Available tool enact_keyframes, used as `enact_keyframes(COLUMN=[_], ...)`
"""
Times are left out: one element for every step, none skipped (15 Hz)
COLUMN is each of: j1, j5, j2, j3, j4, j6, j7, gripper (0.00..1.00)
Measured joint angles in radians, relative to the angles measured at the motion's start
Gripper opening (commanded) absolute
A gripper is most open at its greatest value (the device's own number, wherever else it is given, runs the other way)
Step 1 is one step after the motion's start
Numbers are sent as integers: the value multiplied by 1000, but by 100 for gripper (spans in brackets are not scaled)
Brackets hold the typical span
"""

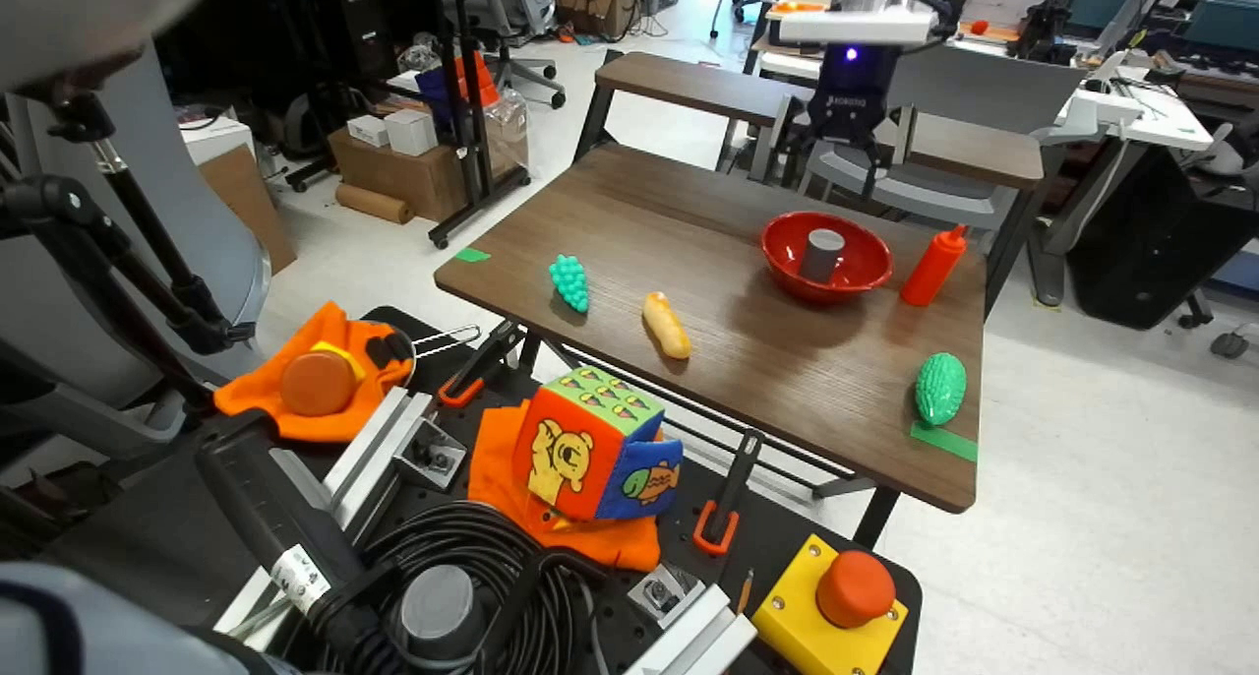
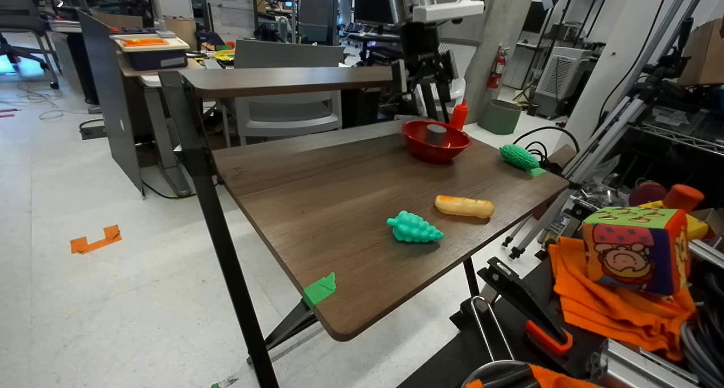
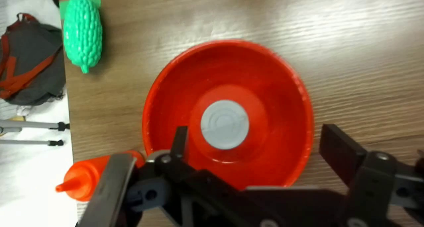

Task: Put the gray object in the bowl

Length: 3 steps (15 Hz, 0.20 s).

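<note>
The gray object [image 1: 821, 256] stands upright inside the red bowl [image 1: 807, 288] in both exterior views; the object [image 2: 435, 134] and the bowl [image 2: 431, 152] are near the table's far side. In the wrist view the round top of the gray object [image 3: 224, 124] sits near the middle of the bowl [image 3: 285, 111], with red bowl floor showing around it. My gripper [image 1: 831, 175] is above the bowl, apart from it and from the object. Its fingers are spread wide with nothing between them in the wrist view [image 3: 254, 130]. The gripper also shows in an exterior view [image 2: 436, 110].
A red-orange squeeze bottle [image 1: 934, 268] stands close beside the bowl. A green corn-shaped object [image 1: 941, 389], an orange-yellow oblong object [image 1: 667, 327] and a green grape-like object [image 1: 569, 283] lie on the brown table [image 1: 629, 213]. A raised shelf [image 2: 294, 81] runs along the table's far edge.
</note>
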Motion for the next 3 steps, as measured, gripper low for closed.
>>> enact_keyframes(j1=[-3, -5, -8], j5=[29, 45, 55], j2=[-37, -75, -107], j3=[7, 11, 14], j4=[-10, -25, -42], j6=[-65, -111, -132], j7=[4, 4, 4], gripper=[100, 100, 100])
